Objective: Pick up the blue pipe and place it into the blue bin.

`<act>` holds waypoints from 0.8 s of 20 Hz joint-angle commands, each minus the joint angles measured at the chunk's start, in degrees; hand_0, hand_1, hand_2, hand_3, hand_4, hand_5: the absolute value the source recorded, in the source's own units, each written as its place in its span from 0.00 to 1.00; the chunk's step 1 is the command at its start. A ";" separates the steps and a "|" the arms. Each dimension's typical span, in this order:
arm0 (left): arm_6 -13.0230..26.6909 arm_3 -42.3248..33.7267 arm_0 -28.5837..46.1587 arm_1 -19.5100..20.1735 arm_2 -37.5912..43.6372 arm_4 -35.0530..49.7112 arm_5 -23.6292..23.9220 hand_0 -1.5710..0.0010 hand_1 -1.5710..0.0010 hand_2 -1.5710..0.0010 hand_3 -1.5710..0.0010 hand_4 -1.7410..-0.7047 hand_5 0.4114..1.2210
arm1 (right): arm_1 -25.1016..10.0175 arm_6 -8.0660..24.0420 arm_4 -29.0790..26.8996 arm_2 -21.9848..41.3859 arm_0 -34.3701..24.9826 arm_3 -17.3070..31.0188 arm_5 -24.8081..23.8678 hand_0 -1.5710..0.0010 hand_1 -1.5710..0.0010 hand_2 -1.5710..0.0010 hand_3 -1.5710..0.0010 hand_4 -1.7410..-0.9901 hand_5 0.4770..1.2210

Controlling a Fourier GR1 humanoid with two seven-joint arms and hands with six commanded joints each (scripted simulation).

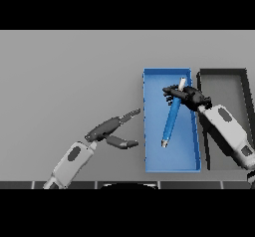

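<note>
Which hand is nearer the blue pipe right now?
The right hand: its fingers are curled round the upper part of the blue pipe, over the blue bin. The left hand is open over the table, left of the bin.

Two white-and-grey arms — dark oval insets — each ending in a dark robot hand [112,129].

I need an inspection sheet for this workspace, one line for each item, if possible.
Surface: grey table, flat.
Job's things: blue pipe slanted over the blue bin, upper end in the right hand; whether its lower end touches the bin floor cannot be told.
Clutter: dark bin beside the blue bin.
Hands: right hand curled round the pipe; left hand open over the table.
Cables: nothing seen.
Surroundings: dark floor with light lines and a black rounded thing beyond the table's near edge.
</note>
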 commanded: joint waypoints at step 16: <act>-0.94 1.87 -0.09 -1.07 -0.06 -0.29 0.26 1.00 1.00 1.00 1.00 0.79 0.07 | 0.48 -4.32 11.47 6.70 -2.40 3.58 1.98 0.99 0.99 0.99 0.99 0.81 0.27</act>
